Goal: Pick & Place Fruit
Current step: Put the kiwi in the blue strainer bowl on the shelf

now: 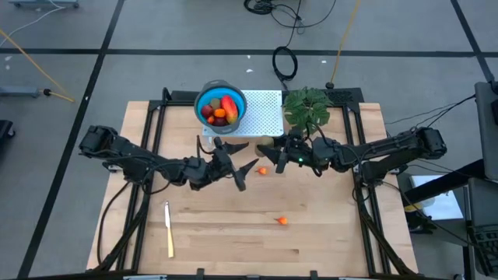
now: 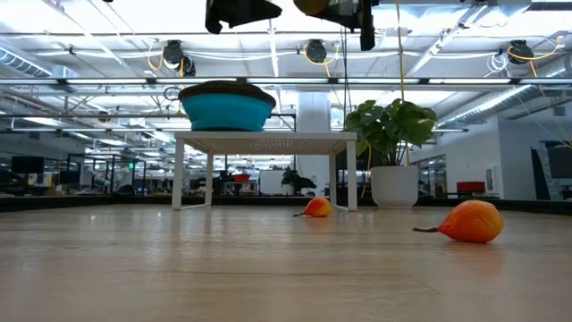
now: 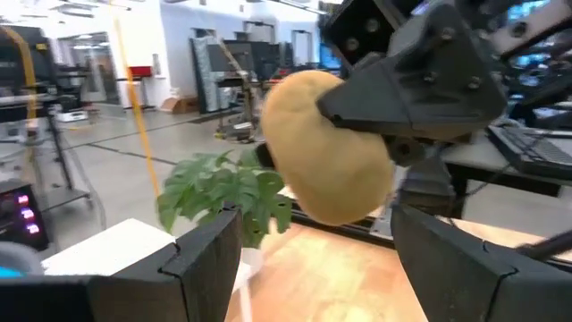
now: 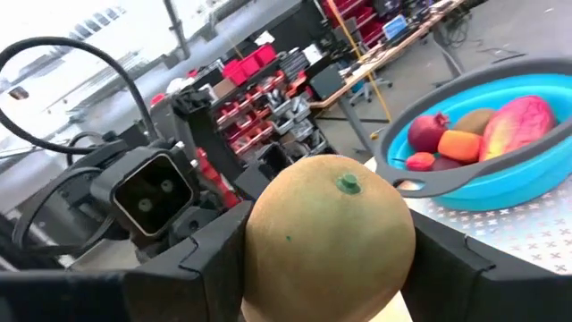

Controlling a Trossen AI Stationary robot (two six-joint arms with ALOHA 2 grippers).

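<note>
right hand (image 4: 326, 259) grips olive-brown fruit (image 4: 329, 234)

Premises: an open-plan robotics lab or workshop floor. Evidence: a wooden table (image 1: 257, 233) stands on a grey floor marked with dark lines, with loose cables (image 1: 285, 61) lying at twelve o'clock of it. The low view shows an exposed ceiling (image 2: 286, 45) with pipes and strip lighting, and rows of desks with monitors (image 2: 27, 165) behind. Red parts bins on shelving (image 4: 259, 63) and equipment racks (image 3: 214, 72) line the background. A potted plant (image 2: 391, 130) sits at one o'clock.
</note>
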